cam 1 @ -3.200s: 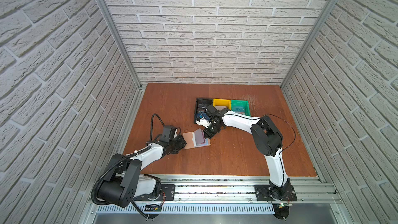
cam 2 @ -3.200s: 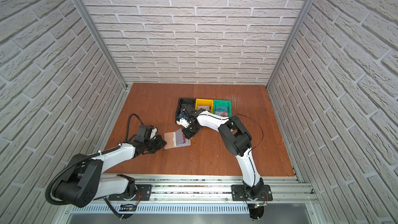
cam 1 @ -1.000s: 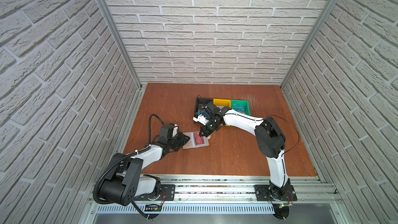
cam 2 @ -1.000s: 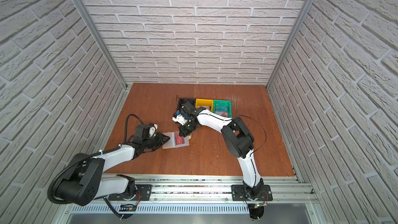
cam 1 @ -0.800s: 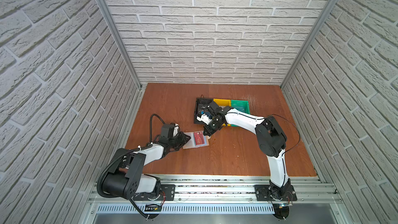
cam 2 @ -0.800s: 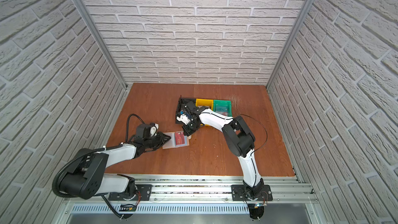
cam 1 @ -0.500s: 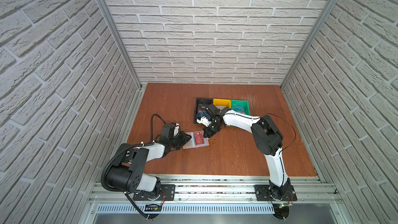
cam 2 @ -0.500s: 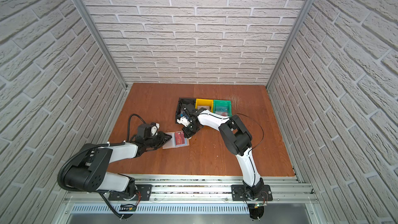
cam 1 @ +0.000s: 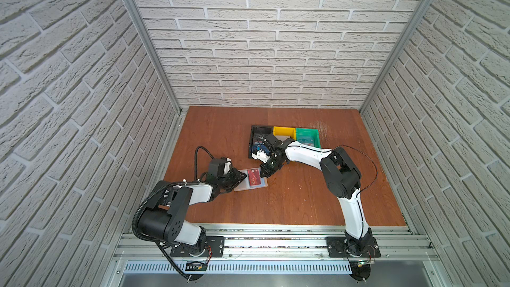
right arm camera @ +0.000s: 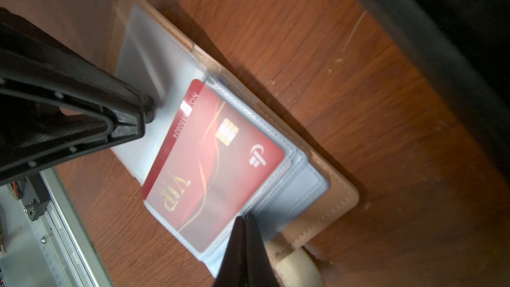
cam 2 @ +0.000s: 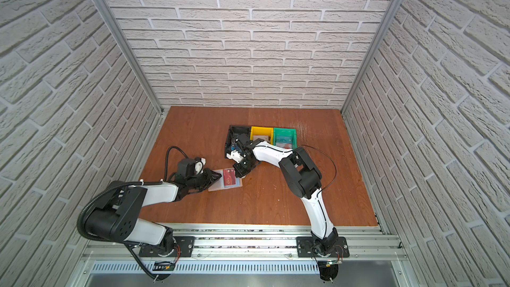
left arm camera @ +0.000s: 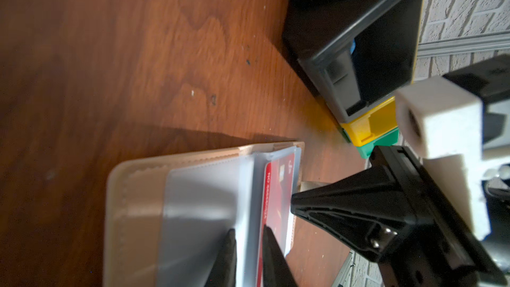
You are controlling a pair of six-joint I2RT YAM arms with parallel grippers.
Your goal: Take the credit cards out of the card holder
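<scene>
The tan card holder (cam 1: 249,186) (cam 2: 224,186) lies open on the wooden table in both top views. A dark red "VIP" credit card (right arm camera: 215,155) (cam 1: 254,176) sits in the top clear sleeve of its right half, one long edge sticking out toward the spine. My left gripper (left arm camera: 248,233) (cam 1: 244,175) is at the spine, its fingers narrowly apart with nothing between them. My right gripper (right arm camera: 245,218) (cam 1: 262,174) is shut and empty, its tips touching the sleeve edge at the card's end, by the snap tab.
Black (cam 1: 260,127), yellow (cam 1: 284,128) and green (cam 1: 317,136) bins stand in a row behind the card holder, each with a card inside. The right arm stretches across in front of them. Brick walls close in three sides.
My right gripper has stayed at the card holder's right edge. A few seconds ago a sleeve leaf stood raised; now the red card lies on top. The left gripper moved a little to the right.
</scene>
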